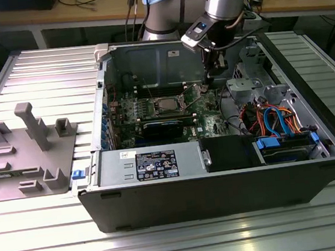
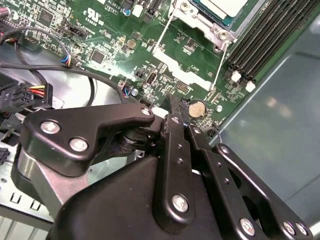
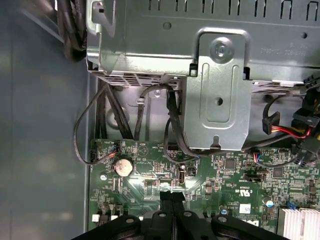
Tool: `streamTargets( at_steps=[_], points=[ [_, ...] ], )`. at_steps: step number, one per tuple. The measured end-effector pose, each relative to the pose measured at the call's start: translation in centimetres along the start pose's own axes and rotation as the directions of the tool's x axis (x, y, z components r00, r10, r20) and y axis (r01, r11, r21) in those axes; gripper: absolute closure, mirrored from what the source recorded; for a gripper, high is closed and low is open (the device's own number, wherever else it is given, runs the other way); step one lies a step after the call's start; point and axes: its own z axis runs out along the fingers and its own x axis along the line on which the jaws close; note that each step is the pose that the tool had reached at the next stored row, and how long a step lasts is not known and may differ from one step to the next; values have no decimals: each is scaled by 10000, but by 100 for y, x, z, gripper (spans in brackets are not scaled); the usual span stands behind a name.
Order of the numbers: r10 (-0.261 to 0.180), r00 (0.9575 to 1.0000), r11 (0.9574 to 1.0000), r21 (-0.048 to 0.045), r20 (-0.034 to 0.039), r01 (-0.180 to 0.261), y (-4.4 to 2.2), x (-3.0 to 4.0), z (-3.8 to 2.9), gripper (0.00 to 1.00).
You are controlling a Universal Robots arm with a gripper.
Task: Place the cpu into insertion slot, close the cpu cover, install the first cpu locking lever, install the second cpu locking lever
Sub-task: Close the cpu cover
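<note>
One arm reaches down into an open computer case [image 1: 223, 192] that lies on the ribbed metal surface [image 1: 168, 240]. End effector [image 1: 214, 75] hangs over the green board [image 2: 100, 30], at the far side of the case and towards the exterior view's right of the socket. Its fingers [image 2: 175, 130] are pressed together with nothing between them, as both wrist views show. Their tips are near a coin battery [image 2: 197, 108].

The cpu [image 1: 166, 105] sits in the insertion slot [image 1: 182, 104], silver top up, apart from the end effector. In the second wrist view the cpu cover [image 2: 207, 21] stands open, swung away from the chip. Two thin wire locking levers [image 2: 161, 37] run out from the socket over the board.

A grey plastic fixture [image 1: 31, 153] stands on the surface at the exterior view's left, close beside the case.
</note>
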Motion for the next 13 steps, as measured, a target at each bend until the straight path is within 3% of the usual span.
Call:
streamTargets(
  at_steps=[13],
  points=[
    [-1,10000,10000,0,0,1,-3,6,215,89]
  ],
)
